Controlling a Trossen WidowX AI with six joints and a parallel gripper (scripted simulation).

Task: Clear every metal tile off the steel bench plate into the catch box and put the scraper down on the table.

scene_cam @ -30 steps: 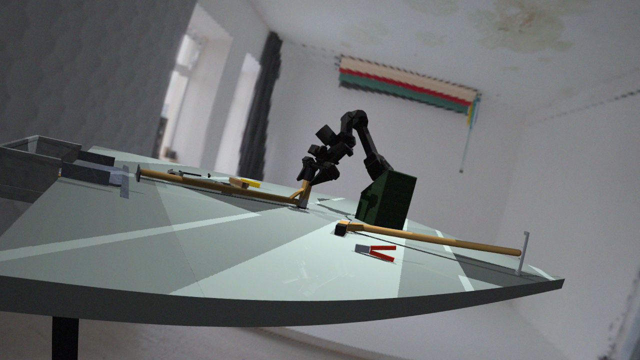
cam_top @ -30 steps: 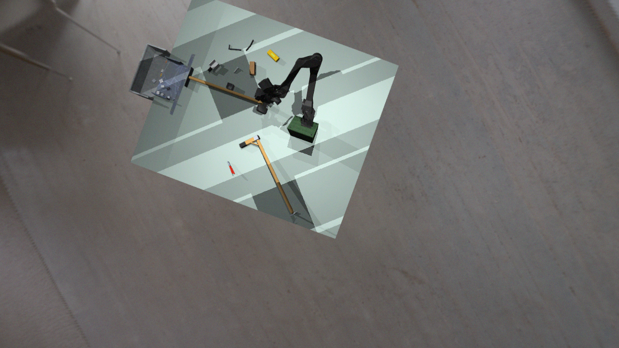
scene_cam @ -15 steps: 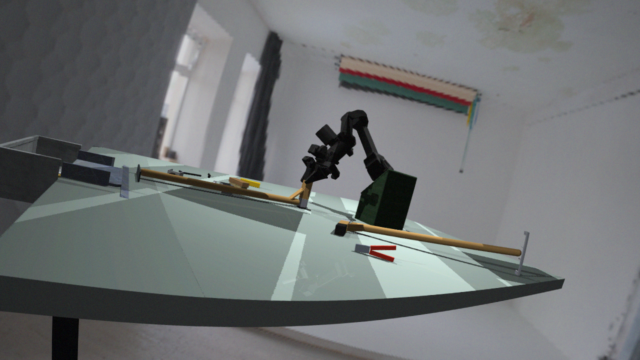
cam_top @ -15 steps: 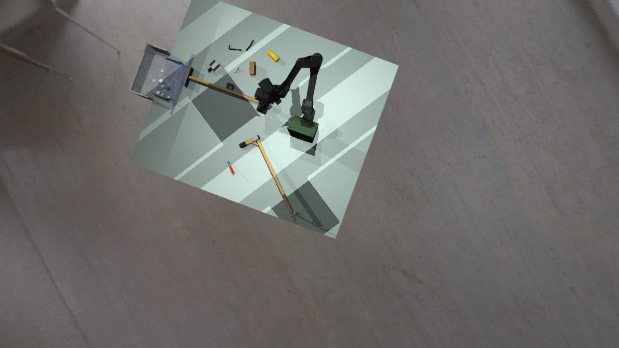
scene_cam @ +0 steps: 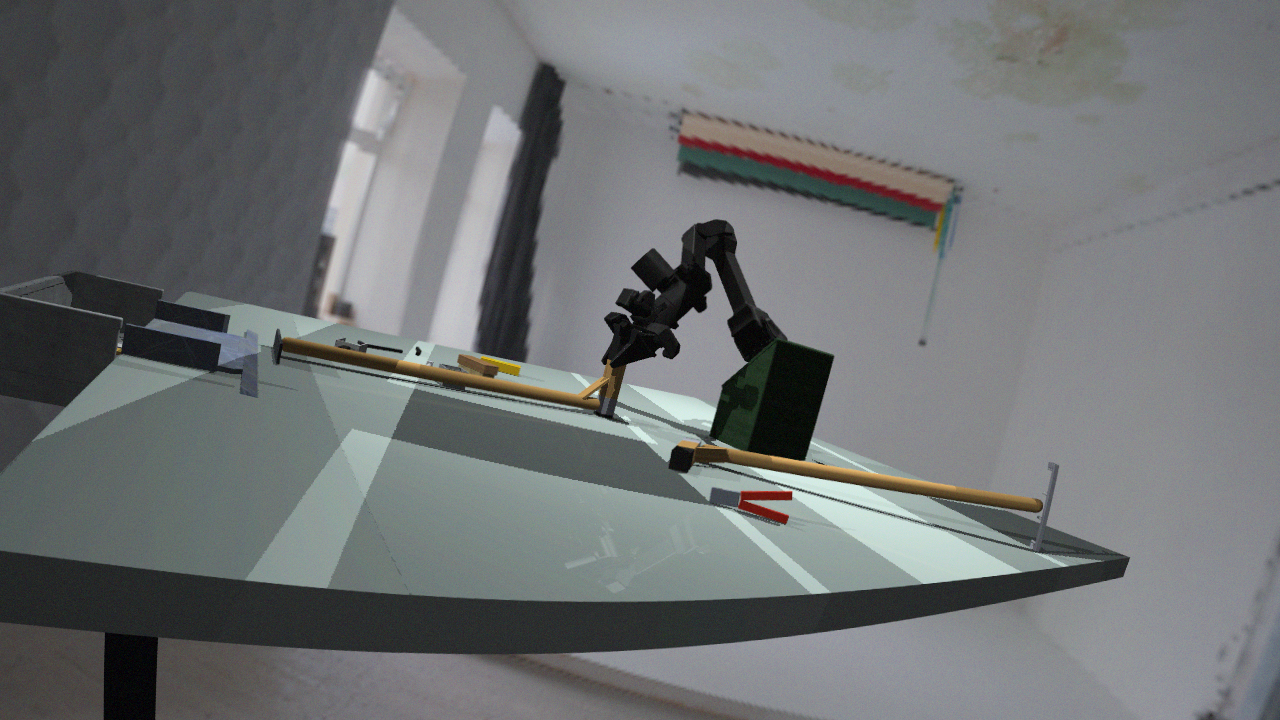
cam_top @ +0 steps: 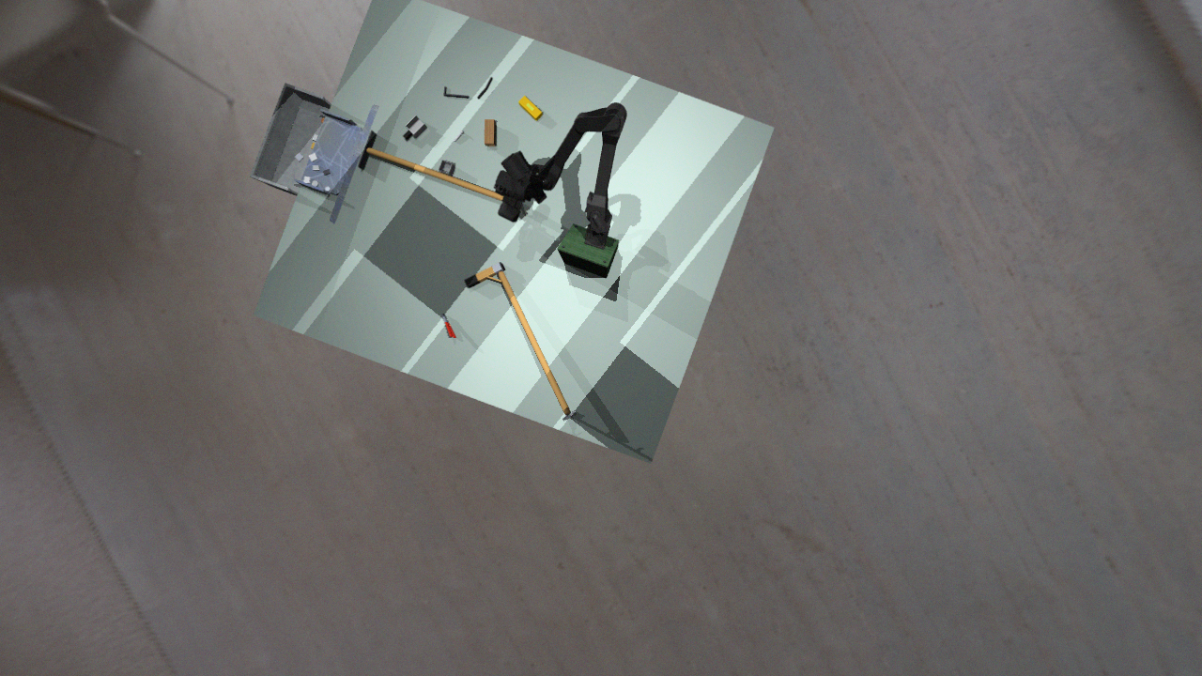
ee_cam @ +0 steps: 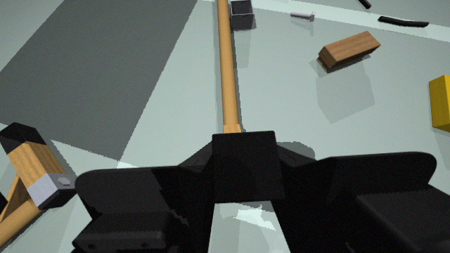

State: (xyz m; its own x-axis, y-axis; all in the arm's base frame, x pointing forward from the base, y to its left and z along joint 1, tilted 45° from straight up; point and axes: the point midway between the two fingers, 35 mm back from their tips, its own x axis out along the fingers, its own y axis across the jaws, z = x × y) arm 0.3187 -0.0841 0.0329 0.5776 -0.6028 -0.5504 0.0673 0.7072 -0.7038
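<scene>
Clock directions as in the top view, centred on the gripper.

Gripper (cam_top: 509,203) (scene_cam: 612,358) (ee_cam: 235,143): jaws drawn in and stopped on the dark-capped upright grip of the long scraper (cam_top: 437,176) (scene_cam: 429,370) (ee_cam: 228,70). Held at the near end of the tool; shaft runs out toward ten o'clock, low over the table (cam_top: 403,345) (scene_cam: 223,501) (ee_cam: 176,116).

Handling (judged): stiff, wood-like shaft, not fragile; probably light to moderate, but nose-heavy, since all the length lies beyond the grip. Capped post is the right hold, squarely across its flat sides, low enough to resist twist. Cap may be smooth; a high pinch could let the shaft swing or the head droop. Lift little, move slowly.

Farther, ten o'clock: black scraper head (cam_top: 367,150) (scene_cam: 278,346), just short of the bench plate (cam_top: 351,145) (scene_cam: 198,345). Small metal tiles (cam_top: 313,157) lie on the plate; pushing not yet done, by this reading. Head probably needs raising slightly over the plate's near edge.

Farthest, between nine and ten: catch box (cam_top: 270,180) (scene_cam: 58,344). Tiles inside: cannot tell.
</scene>
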